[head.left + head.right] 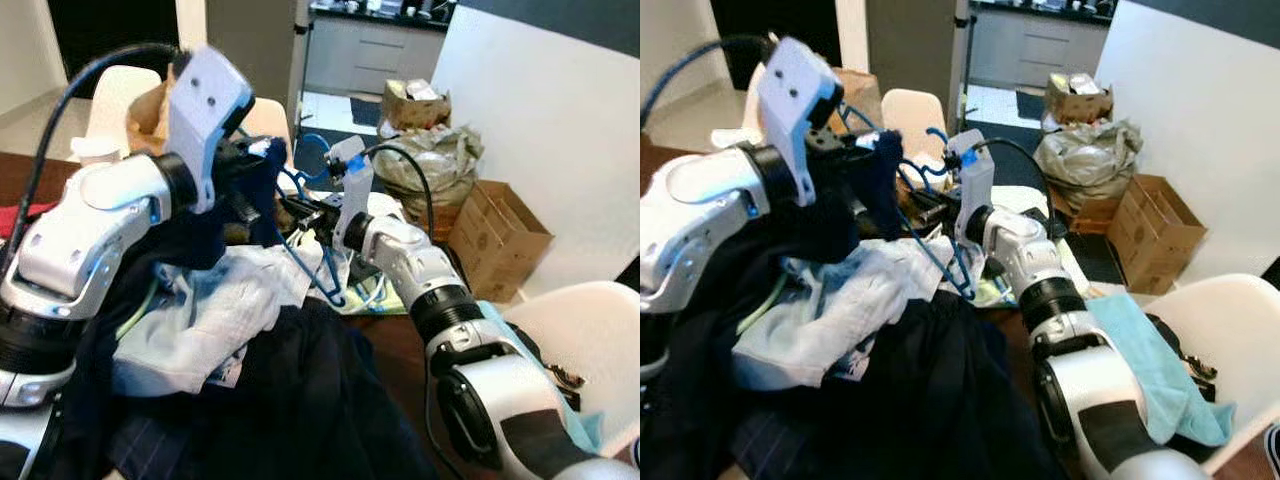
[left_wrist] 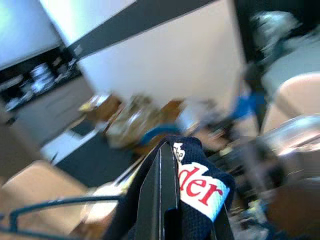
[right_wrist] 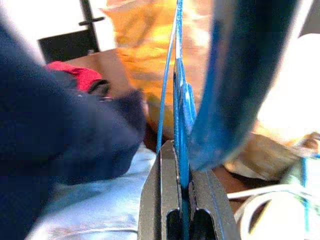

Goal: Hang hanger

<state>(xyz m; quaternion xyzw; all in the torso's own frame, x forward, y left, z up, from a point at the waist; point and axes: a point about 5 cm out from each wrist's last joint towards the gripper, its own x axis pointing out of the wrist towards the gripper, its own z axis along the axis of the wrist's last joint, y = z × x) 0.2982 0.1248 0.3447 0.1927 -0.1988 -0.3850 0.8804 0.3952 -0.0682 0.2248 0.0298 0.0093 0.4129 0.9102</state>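
A blue wire hanger hangs slanted above the clothes pile, its hook pointing up. My right gripper is shut on it; in the right wrist view the blue hanger runs straight between the closed fingers. My left gripper is raised just left of the hanger and shut on a navy garment. The left wrist view has that navy garment's white label with red letters beside the closed fingers. The garment drapes down in front of the hanger's upper part.
A heap of clothes covers the wooden table: a white shirt, dark cloth, a red piece. A white chair with a teal towel stands at right. Cardboard box and stuffed bags sit behind.
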